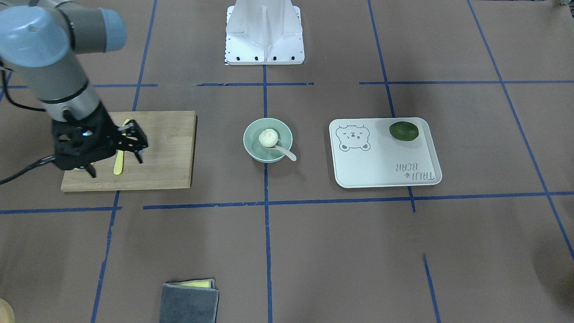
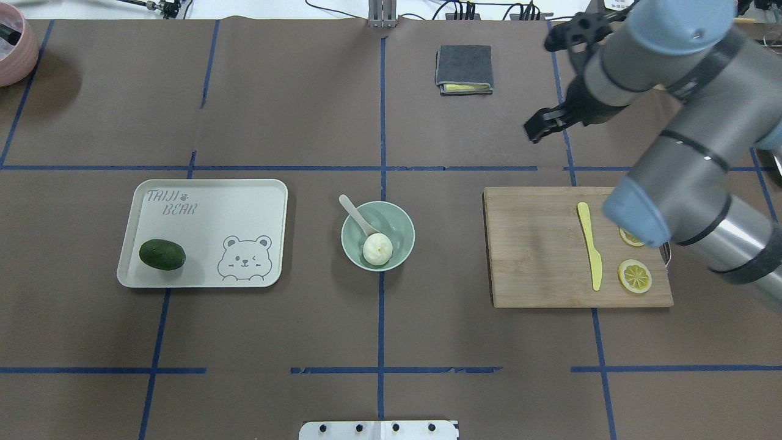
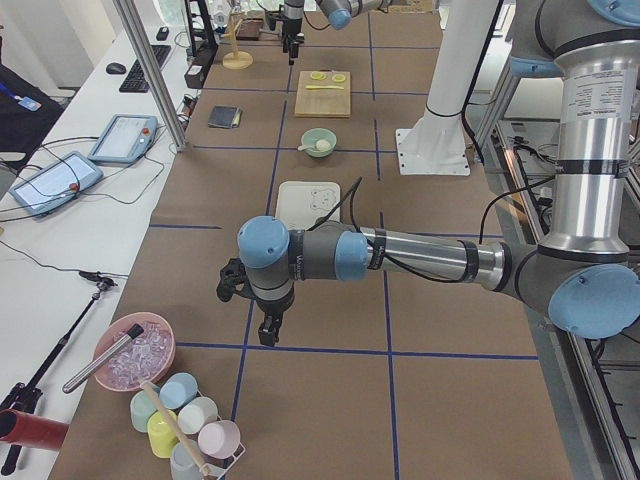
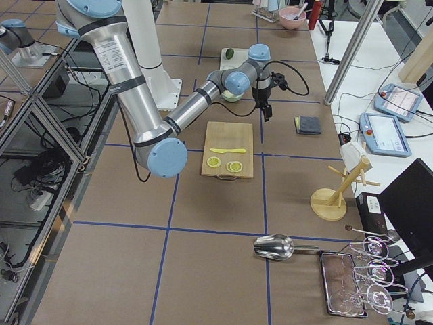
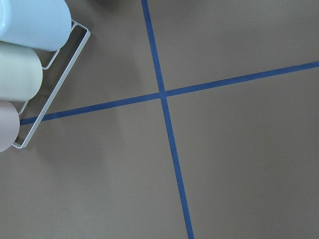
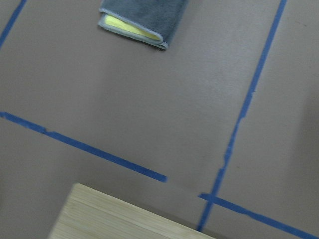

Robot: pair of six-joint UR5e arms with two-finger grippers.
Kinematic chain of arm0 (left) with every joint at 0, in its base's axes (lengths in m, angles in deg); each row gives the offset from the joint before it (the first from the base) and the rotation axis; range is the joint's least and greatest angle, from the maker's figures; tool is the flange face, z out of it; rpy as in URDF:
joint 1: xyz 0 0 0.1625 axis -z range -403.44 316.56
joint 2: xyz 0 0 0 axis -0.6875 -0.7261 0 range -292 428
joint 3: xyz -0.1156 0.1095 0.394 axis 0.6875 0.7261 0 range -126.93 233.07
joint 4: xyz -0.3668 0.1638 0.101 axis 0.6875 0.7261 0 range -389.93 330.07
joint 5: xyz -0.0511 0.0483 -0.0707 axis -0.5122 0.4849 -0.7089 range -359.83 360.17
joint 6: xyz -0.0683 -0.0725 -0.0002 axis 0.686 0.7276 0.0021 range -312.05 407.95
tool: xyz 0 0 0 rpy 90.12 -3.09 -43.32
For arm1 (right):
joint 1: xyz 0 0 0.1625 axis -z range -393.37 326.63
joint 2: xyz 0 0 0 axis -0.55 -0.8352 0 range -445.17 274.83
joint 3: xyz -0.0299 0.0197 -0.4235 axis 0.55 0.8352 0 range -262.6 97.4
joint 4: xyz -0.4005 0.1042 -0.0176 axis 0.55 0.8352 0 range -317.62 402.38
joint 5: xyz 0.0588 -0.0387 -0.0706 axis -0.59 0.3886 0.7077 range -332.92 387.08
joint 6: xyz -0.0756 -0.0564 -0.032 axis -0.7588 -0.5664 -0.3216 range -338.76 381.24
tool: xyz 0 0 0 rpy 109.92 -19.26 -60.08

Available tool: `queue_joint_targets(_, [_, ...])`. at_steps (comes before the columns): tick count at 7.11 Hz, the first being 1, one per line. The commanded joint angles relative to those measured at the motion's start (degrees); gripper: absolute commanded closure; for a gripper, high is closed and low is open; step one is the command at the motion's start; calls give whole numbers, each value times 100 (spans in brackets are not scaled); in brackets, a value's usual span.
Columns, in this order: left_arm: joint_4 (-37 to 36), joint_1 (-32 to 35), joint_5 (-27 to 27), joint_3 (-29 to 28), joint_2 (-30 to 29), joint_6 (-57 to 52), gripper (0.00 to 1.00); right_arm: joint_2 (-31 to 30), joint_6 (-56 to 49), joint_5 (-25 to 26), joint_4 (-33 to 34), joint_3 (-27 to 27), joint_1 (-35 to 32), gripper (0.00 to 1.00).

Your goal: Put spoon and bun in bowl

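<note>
The pale mint-green bowl (image 1: 255, 148) (image 2: 400, 223) stands at the table's middle. The white bun (image 1: 268, 137) (image 2: 377, 249) lies inside it. The beige spoon (image 1: 287, 153) (image 2: 355, 214) rests in the bowl beside the bun, its handle sticking out over the rim. My right gripper (image 1: 116, 166) hangs above the wooden board, well away from the bowl, with its jaws apart and empty. My left gripper (image 3: 266, 335) shows only in the exterior left view, far from the bowl near the cups, and I cannot tell whether it is open or shut.
A wooden board (image 2: 531, 256) holds a yellow knife (image 2: 590, 244) and lemon slices (image 2: 635, 275). A white bear-print tray (image 2: 208, 201) holds a dark green avocado (image 2: 162, 254). A grey folded cloth (image 2: 464, 69) lies at the far side. A cup rack (image 5: 30, 64) sits under the left wrist.
</note>
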Motion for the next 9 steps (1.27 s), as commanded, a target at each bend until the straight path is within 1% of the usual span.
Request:
queue_joint_targets(1, [-1,3,-5,53,132,-8,0,-1292,-2579,-888,35,-2,-1546,0])
queue_joint_targets(2, [16,3,-5,80,228,-17,0,-1777,-2913,-1013,44,-2,-2040,0])
queue_joint_targets(3, [8,-5,4,106,229,-8,0,-2234,-2916,-1118,18,-19,-2411,0])
queue_joint_targets(4, [7,3,4,141,229,-8,0,-2787,-2890,-1598,-8,-19,-2728,0])
queue_joint_targets(5, [-10,3,4,159,238,-8,0,-3219,-2951,-1690,-26,7,-2974,0])
queue_joint_targets(6, [-10,3,4,177,238,-8,0,-3458,-2943,-1647,-26,86,-2986,0])
queue_joint_targets(7, [-10,3,-5,203,238,-8,0,-3469,-2943,-1499,-26,104,-3125,0])
queue_joint_targets(9, [-19,3,-5,220,246,-8,0,-3417,-2855,-1489,-26,95,-3170,0])
